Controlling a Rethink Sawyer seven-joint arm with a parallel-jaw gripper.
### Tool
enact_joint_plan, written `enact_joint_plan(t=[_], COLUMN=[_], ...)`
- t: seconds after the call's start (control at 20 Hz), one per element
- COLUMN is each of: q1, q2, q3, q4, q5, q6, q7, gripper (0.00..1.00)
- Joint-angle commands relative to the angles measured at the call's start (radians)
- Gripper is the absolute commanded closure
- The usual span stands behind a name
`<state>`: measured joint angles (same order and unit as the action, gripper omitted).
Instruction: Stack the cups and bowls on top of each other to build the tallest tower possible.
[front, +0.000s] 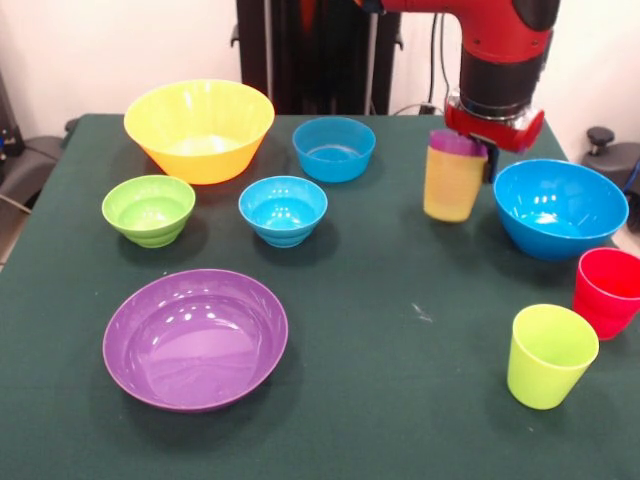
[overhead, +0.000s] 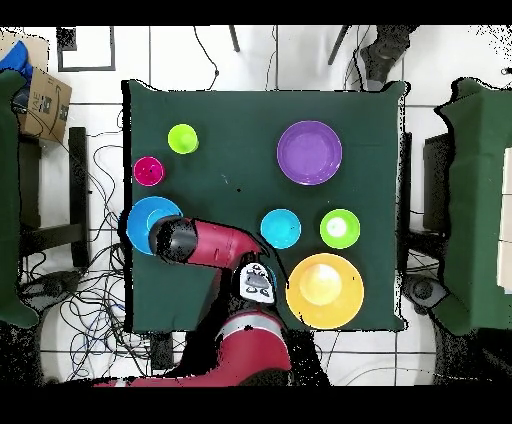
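A wide, shallow purple plastic bowl (front: 195, 338) and a lime green tapered plastic cup (front: 549, 355) sit nearest the camera on the dark green table (front: 400, 430), the cup upright and alone, with nothing yet stacked on it. Just behind it a red plastic cup (front: 609, 291) stands at the table's edge, beside a large blue plastic bowl (front: 559, 207). Above them the red and black Sawyer arm (front: 500, 60) carries a yellow plastic cup (front: 452, 182) with a purple plastic cup (front: 456, 143) nested inside it, only the purple rim showing; the pair hangs tilted, apparently clear of the cloth. The gripper (front: 488, 150) appears closed on the nested rims, though its fingers are largely hidden behind the cups. The cups look paired so that two pieces travel in one move, probably toward the lime green cup. Across the rest of the table, a large yellow-orange plastic bowl (front: 199, 128), two small blue plastic bowls (front: 334, 148) (front: 283, 209) and a small green plastic bowl (front: 149, 208) wait apart and unstacked. In the overhead view the arm covers the cups it holds.
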<state>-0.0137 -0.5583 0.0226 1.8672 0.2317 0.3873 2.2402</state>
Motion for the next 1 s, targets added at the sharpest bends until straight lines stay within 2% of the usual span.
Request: enact_joint_plan(t=[0.05, 0.3, 0.55, 0.8, 1.0], q1=[0.035, 0.056, 0.065, 0.068, 0.074], q2=[-0.060, -0.089, -0.106, -0.097, -0.062], q3=[-0.038, -0.074, -0.094, -0.092, -0.086], q4=[-0.065, -0.101, -0.125, -0.132, -0.136], q5=[-0.069, -0.088, -0.096, -0.090, -0.083], q6=[0.272, 0.365, 0.410, 0.425, 0.378], q7=[0.052, 0.068, 0.075, 0.081, 0.080], gripper=[1.00, 1.00, 1.00, 1.00, 1.00])
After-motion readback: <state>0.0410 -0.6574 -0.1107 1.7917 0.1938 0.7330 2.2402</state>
